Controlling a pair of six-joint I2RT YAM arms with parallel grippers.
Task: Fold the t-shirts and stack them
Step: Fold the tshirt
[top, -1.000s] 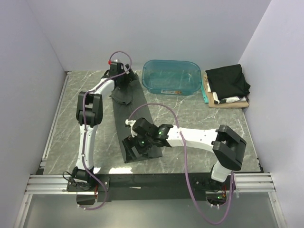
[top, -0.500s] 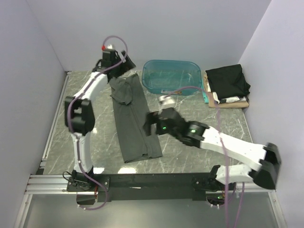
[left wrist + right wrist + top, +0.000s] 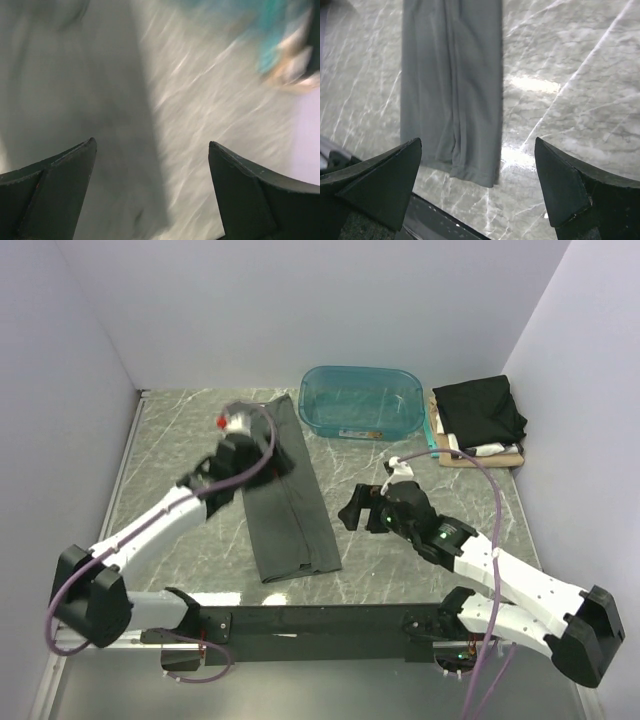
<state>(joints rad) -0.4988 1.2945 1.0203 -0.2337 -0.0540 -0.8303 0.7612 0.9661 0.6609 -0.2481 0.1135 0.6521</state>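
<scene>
Charcoal t-shirt (image 3: 298, 530) beneath spread left jaws, just beside right jaws.

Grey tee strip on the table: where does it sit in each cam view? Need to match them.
Top external: grey tee left of centre, a long strip from beside the teal tub toward the near edge.
Left wrist: blurred; grey tee fills the left half.
Right wrist: grey tee upper left of centre.
Shared landmark: marble table along its long edge.
</scene>
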